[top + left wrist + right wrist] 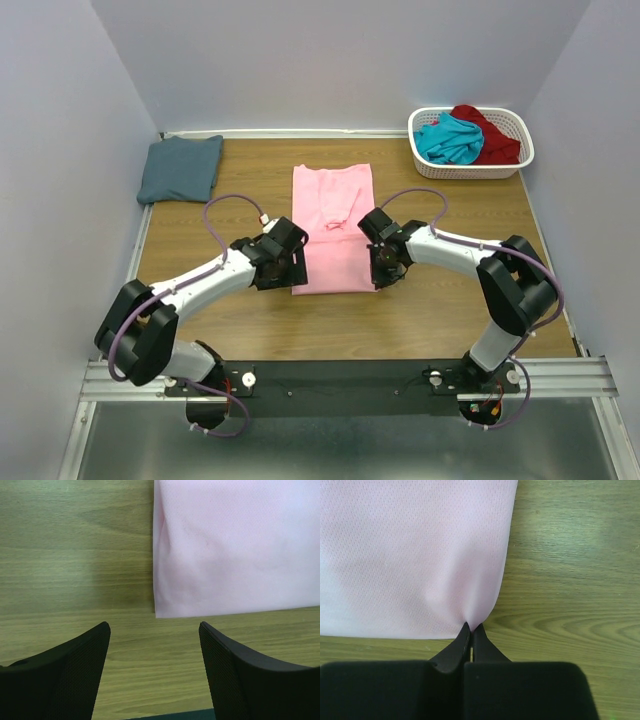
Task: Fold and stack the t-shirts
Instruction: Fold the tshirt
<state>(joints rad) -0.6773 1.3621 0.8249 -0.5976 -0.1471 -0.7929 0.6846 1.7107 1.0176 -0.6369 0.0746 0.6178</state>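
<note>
At the near hem, the right hand (471, 630) is pinching the 5 o'clock corner of the light pink t-shirt (410, 555). Its fingers are pressed together on only a small nip of cloth, which is puckering toward them, and it is hard to tell whether that nip is taking in every layer or just the top one. The left hand (154, 627) is hovering spread just short of the 7 o'clock corner, touching nothing, with bare surface (75, 555) showing between its fingers. The risk is coming from that unevenness: if the right side is rising before the left is gripping, the hem is likely going askew and the strip twisting, the thin bite slipping free, or a lone layer peeling up. The shirt is lying flat as a long strip at the middle of the surface. Farther off, the slate blue-grey t-shirt (180, 168) is sitting folded at 10 o'clock. At 1 o'clock the white basket (470, 170) is holding the teal t-shirt (450, 138) and the dark red t-shirt (492, 138), well apart from both arms.
</note>
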